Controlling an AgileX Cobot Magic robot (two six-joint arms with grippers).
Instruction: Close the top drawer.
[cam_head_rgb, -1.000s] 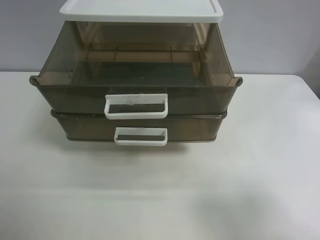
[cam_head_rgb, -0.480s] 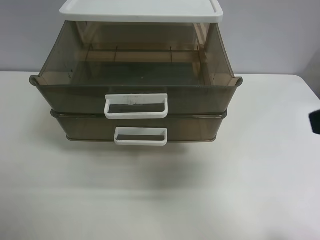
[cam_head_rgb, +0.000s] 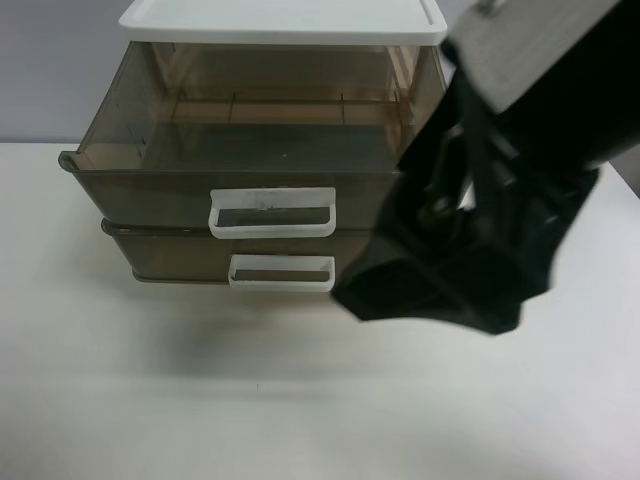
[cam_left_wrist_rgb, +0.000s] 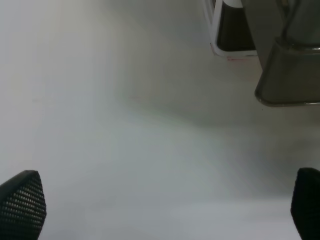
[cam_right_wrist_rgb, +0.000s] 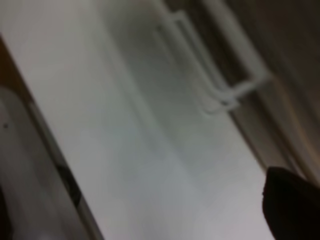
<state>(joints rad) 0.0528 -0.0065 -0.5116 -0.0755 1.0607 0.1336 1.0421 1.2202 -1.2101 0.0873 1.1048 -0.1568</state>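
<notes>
The top drawer is smoky-brown and stands pulled far out of the unit under a white lid. Its white loop handle has dark scuffs. A black arm at the exterior high view's right hangs blurred in front of the drawers' right part. The right wrist view is blurred; it shows two white handles and one dark finger. My left gripper is open over bare table, with a brown drawer corner ahead of it.
The lower brown drawer with a clean white handle sits slightly out under the top one. The unit stands on a white table against a grey wall. The table's edge shows in the right wrist view.
The black arm has swung in from the right edge and now covers the right side of the drawers. The drawers have not moved.
</notes>
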